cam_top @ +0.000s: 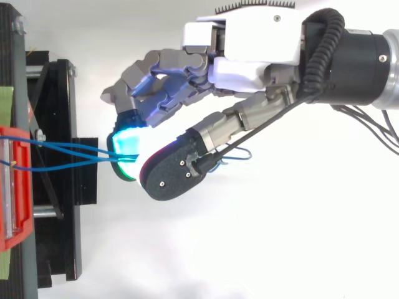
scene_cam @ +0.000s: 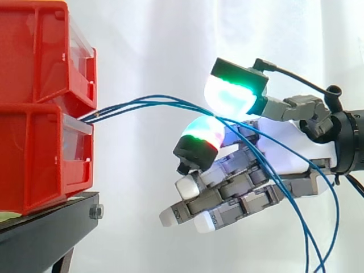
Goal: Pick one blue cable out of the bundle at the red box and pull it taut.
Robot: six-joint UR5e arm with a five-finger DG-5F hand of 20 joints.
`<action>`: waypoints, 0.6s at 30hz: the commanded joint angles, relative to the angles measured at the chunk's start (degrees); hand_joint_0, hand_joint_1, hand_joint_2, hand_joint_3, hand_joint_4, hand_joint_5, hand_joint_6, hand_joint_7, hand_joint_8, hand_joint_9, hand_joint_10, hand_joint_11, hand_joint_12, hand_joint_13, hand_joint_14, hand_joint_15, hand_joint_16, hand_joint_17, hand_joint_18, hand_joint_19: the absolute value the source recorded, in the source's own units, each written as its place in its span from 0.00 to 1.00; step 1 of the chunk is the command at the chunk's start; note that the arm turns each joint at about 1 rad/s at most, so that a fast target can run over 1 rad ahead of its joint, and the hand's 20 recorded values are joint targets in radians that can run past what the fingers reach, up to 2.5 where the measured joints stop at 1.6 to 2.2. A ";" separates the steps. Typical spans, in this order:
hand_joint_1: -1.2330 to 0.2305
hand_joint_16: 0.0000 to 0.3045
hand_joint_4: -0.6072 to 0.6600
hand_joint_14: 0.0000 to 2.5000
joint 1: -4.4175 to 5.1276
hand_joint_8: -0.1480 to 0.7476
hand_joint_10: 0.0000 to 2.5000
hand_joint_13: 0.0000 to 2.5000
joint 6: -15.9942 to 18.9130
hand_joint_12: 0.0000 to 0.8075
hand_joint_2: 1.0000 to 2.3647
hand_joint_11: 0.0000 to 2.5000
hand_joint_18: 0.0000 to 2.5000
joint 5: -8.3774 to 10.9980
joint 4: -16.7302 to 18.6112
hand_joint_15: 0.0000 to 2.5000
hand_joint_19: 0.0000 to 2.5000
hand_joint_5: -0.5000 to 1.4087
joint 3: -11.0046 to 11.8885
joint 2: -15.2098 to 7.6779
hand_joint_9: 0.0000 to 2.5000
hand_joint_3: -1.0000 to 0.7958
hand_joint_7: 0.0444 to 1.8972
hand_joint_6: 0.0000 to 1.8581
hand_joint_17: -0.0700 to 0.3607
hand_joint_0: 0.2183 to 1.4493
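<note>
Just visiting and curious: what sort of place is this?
Probably a robotics test lab: a robot hand works at blue cables coming out of stacked red bins on a black stand, before a plain white curtain.

Thin blue cables point(scene_cam: 114, 108), slack, arcing out of stacked red bins point(scene_cam: 34, 159)

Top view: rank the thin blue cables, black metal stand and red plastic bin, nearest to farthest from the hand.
1. Thin blue cables, passing between the hand's glowing pads.
2. Black metal stand, left of it.
3. Red plastic bin, at far left.
</note>
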 commanded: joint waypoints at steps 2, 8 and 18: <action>0.33 0.19 0.59 0.00 0.03 0.52 0.00 0.08 0.00 0.47 0.01 0.18 0.16 0.02 0.00 0.00 0.09 0.19 0.00 0.00 0.28 0.39 0.61 0.47 0.46 0.31; 0.27 0.19 0.55 0.00 0.03 0.53 0.00 0.10 0.00 0.48 0.01 0.19 0.18 0.02 0.00 0.00 0.08 0.19 0.00 0.00 0.29 0.49 0.63 0.47 0.47 0.33; 0.28 0.23 0.53 0.00 0.03 0.56 0.00 0.09 0.00 0.54 0.00 0.17 0.19 0.02 0.00 0.00 0.07 0.19 0.00 0.00 0.29 0.54 0.58 0.47 0.52 0.32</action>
